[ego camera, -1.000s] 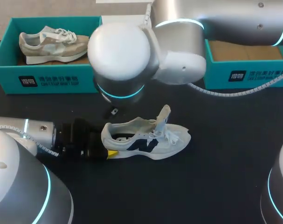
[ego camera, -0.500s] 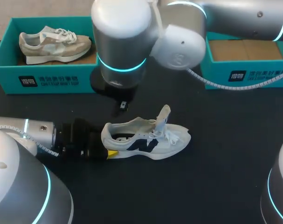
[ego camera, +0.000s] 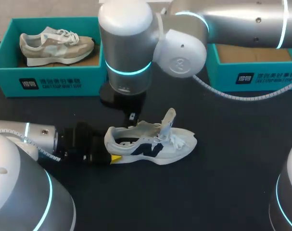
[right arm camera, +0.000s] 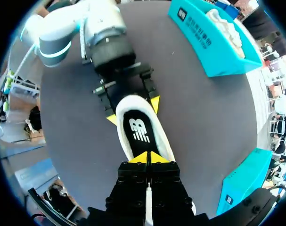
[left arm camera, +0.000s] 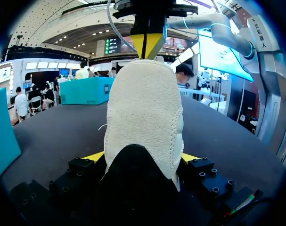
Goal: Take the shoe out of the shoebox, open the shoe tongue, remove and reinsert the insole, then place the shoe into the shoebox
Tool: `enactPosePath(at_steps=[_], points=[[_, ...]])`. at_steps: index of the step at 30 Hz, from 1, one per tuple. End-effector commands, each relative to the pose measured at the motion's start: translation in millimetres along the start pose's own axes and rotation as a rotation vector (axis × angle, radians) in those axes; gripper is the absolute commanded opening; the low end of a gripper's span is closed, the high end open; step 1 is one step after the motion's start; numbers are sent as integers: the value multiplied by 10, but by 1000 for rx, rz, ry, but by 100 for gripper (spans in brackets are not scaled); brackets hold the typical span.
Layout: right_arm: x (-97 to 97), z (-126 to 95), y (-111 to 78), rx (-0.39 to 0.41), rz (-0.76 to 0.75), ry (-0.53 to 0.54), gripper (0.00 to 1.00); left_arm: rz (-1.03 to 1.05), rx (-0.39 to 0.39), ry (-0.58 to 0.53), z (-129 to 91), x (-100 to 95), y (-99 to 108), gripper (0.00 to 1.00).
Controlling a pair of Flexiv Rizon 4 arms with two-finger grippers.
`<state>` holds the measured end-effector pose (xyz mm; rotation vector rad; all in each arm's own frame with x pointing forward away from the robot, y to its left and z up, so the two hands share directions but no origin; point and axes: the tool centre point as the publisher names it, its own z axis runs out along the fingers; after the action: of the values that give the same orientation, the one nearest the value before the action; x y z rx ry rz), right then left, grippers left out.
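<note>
Now: L gripper [left arm camera: 143, 157] level, tight on shoe [ego camera: 153, 144] heel; R gripper [right arm camera: 147, 157] vertical over insole [right arm camera: 140, 132], tips together.

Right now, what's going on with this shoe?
The white shoe stands upright on the black table. The left gripper clamps its heel from both sides. The right gripper, shut, hangs just above the shoe's opening, over the insole inside. The tongue stands pulled up.
</note>
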<state>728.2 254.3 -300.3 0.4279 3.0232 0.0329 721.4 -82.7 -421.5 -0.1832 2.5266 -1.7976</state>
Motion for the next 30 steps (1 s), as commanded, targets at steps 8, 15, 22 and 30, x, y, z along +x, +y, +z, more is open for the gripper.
enactPosePath(at_steps=[8, 15, 22, 30], points=[[26, 530, -5, 42, -32, 46, 0, 0, -1, -2, -2, 2, 39, 0], [-32, 719, -56, 53, -57, 74, 0, 0, -1, -2, -2, 2, 39, 0], [-5, 793, -182, 62, -51, 89, 0, 0, -1, -2, -2, 2, 39, 0], [-36, 802, -226, 67, -36, 54, 21, 0, -1, -2, -2, 2, 39, 0]])
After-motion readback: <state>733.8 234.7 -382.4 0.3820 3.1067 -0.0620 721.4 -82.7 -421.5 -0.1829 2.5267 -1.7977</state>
